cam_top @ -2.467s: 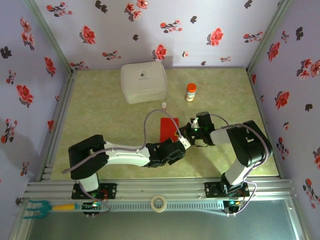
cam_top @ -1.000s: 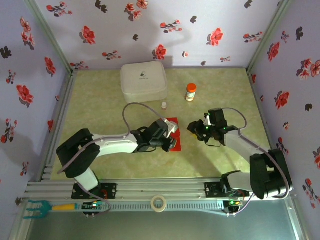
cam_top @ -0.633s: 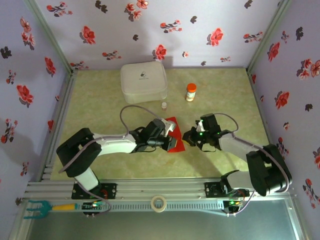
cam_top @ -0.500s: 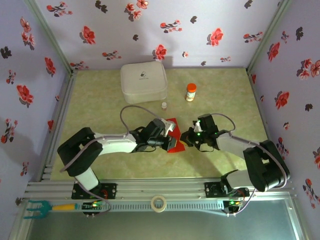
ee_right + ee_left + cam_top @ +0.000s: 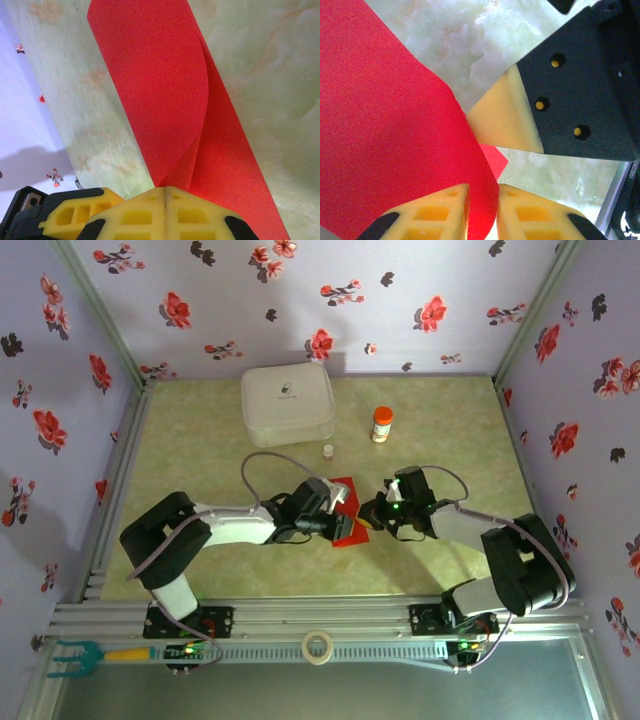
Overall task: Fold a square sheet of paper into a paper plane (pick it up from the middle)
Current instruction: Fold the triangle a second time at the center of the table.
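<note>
The square sheet of paper [image 5: 351, 513] is bright red and lies mid-table, partly folded, with one flap curling up over the rest [image 5: 160, 85]. My right gripper [image 5: 371, 512] meets it from the right. Its yellow fingertips are pressed together on the sheet's near edge, where the flap and the lower layer join, and so my right gripper [image 5: 165, 194] is shut and pressing on the paper. My left gripper [image 5: 340, 512] comes from the left. In the left wrist view my left gripper [image 5: 482, 210] has its jaws slightly apart, with the curled red paper [image 5: 385, 125] standing in the narrow gap. The right gripper's finger [image 5: 505, 120] sits just beyond.
A white rounded case [image 5: 287, 403] stands at the back. An orange-capped bottle [image 5: 381, 424] and a small white vial [image 5: 327, 450] are behind the paper. A tape roll [image 5: 318, 647] rests on the front rail. Floral walls close three sides.
My right gripper has stayed shut and presses on the paper's edge. My left gripper's jaws have narrowed from well open to a small gap. The paper's flap now stands raised.
</note>
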### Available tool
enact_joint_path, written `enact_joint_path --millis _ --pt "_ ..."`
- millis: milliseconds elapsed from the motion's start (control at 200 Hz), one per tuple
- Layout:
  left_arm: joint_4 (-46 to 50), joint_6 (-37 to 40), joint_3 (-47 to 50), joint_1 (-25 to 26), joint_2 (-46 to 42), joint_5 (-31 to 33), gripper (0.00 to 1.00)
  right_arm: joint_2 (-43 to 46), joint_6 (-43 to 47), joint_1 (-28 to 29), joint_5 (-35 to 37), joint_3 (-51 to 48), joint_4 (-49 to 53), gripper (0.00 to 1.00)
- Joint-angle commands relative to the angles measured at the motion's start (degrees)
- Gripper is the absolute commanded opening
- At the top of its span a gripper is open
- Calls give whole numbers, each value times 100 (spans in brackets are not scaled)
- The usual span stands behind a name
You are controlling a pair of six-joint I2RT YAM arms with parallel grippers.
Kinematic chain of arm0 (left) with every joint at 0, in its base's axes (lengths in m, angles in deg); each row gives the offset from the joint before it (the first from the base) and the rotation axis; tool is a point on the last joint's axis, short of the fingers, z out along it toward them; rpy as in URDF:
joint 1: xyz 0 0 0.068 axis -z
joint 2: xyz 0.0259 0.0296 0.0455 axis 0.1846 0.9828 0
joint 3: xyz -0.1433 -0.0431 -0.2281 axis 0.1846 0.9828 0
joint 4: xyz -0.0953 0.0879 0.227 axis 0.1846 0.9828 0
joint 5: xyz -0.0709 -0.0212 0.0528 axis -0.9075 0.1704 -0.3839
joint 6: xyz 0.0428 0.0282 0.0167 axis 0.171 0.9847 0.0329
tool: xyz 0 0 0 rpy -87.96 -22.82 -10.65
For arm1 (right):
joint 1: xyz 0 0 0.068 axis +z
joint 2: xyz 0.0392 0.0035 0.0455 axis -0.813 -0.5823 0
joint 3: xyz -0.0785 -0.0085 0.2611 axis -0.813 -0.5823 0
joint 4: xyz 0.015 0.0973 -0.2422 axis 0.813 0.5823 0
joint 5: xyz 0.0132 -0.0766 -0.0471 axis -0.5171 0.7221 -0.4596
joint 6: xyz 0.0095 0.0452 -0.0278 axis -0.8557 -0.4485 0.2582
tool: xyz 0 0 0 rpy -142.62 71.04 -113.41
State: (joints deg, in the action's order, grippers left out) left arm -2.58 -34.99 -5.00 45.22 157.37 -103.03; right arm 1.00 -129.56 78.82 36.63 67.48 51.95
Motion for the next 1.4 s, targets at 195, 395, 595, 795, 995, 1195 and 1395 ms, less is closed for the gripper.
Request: enact_joint_path --millis 195,395,595,795,995,1195,1395 --pt "-89 63 -138 -101 189 -74 22 -82 -86 27 -102 20 -87 6" --pt "-173 62 -141 -119 235 -158 24 -92 -86 27 -107 21 -79 6" --pt "-238 56 -136 -159 238 -207 19 -99 -70 32 -89 10 -48 6" --pt "-274 62 -72 -193 192 -242 1 -38 7 27 22 10 156 7" --pt "-267 76 66 -293 81 -228 0 33 384 36 287 128 790 6" --pt "-254 47 106 -338 84 -216 0 -84 528 132 424 201 1007 1" --pt "-177 24 57 -343 112 -233 0 -335 538 256 452 331 934 1"
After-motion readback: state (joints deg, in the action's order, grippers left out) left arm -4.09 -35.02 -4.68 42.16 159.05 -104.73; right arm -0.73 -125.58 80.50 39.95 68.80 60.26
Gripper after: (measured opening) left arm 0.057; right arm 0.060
